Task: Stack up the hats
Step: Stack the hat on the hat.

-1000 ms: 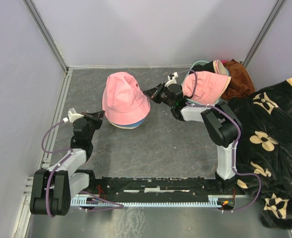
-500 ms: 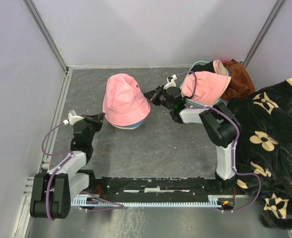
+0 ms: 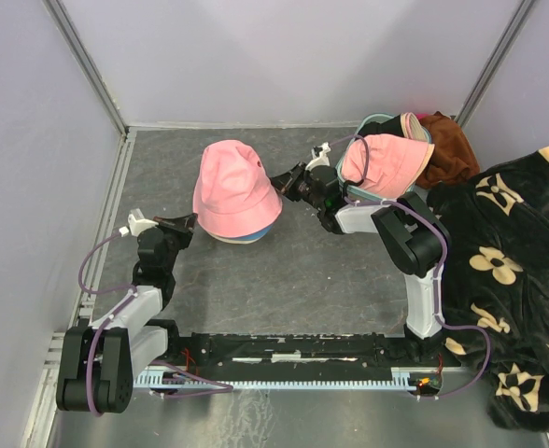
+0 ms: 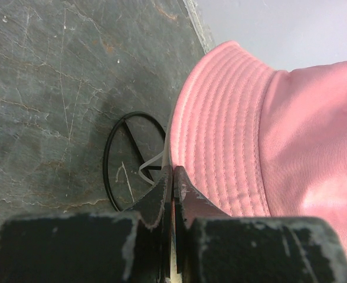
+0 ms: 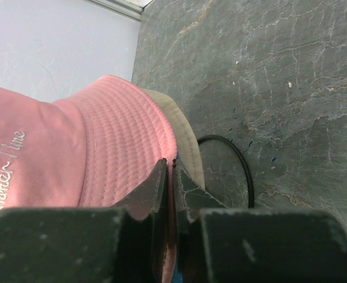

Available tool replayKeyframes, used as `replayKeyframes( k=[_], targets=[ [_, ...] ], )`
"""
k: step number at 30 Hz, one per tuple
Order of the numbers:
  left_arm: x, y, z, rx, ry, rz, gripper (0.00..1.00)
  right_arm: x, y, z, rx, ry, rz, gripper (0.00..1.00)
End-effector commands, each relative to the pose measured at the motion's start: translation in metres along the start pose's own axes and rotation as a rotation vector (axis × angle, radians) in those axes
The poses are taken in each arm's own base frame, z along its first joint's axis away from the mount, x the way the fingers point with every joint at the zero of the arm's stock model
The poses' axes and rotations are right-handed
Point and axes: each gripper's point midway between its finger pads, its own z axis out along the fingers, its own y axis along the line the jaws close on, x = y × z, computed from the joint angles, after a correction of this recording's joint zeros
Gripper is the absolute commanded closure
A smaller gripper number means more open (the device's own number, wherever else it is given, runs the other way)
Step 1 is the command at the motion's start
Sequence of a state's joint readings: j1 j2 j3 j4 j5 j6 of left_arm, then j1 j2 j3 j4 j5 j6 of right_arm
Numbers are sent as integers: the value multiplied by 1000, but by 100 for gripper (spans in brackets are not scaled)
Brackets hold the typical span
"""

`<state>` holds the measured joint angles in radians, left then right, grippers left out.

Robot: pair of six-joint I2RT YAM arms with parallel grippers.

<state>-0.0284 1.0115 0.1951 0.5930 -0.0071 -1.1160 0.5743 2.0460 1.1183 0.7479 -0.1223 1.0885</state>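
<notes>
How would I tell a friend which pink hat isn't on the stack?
Find the black flowered blanket on the right; a teal basket stands at the far corner beside it. The pink hat droops over the basket's front rim, next to a brown cloth; the other pink hat tops the mid-table stack.

**Twin bench-mounted arms, black and pale grey**

Left arm (image 3: 133,310) and right arm (image 3: 424,299): pale grey link sections set between bulky black joint housings, with rounded black shoulder blocks at the feet. One purple cable (image 3: 90,271) loops along the outside of each arm. A small white fitting (image 3: 134,220) sits at each wrist. Left claw (image 4: 173,177) and right claw (image 5: 169,168): two flat black fingers each, tapering to thin tips, the edges scuffed to grey. The bases share a black rail (image 3: 284,345) fronted by a white toothed strip (image 3: 284,379).
</notes>
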Motion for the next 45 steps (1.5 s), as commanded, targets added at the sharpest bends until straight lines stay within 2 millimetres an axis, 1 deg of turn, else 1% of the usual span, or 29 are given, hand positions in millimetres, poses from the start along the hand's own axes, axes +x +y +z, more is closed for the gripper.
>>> replayKeyframes(
  k=[1,4,6,8,11,14,18,21,25,26,28,32,34,35,36,37,39,41,45],
  targets=[
    [-5,-5,-1,23,-19,29,97,-4,-11,-8,66,-24,-24,82],
    [-8,-15,-2,50,-24,25,94,-18,-3,-17,67,-57,-35,68],
    [-10,-21,-4,59,-28,24,88,-27,-1,-24,72,-84,-32,59],
    [-13,-24,-6,60,-32,24,80,-32,-1,-33,78,-108,-28,53],
    [-18,-30,-11,61,-46,32,72,-41,7,-46,70,-138,-27,45],
    [-23,-34,-15,56,-61,39,64,-47,17,-56,56,-157,-29,41],
    [-25,-34,-21,53,-70,34,57,-52,33,-65,23,-162,-28,39],
    [-27,-33,-25,48,-77,29,54,-51,41,-75,8,-162,-26,39],
    [-29,-36,-30,50,-83,28,52,-43,54,-86,9,-137,-41,38],
    [-29,-36,-30,48,-83,28,52,-41,59,-91,11,-130,-51,38],
    [-31,-38,-32,49,-89,26,51,-33,63,-102,34,-115,-76,38],
    [-39,-47,-33,55,-111,37,48,-17,59,-131,85,-116,-74,37],
    [-44,-56,-31,65,-118,46,47,-9,59,-144,82,-120,-55,37],
    [-45,-60,-29,69,-116,51,46,-4,55,-151,90,-118,-44,37],
    [-47,-65,-27,75,-112,58,45,-2,58,-155,83,-120,-36,36],
    [-47,-69,-24,77,-105,64,44,2,57,-159,82,-115,-29,36],
    [-47,-76,-18,88,-92,69,43,8,61,-164,62,-107,-15,36],
    [-47,-77,-10,85,-79,68,42,14,65,-165,42,-97,-6,36],
    [-45,-75,5,69,-45,75,39,26,72,-160,9,-78,16,36]
  ],
)
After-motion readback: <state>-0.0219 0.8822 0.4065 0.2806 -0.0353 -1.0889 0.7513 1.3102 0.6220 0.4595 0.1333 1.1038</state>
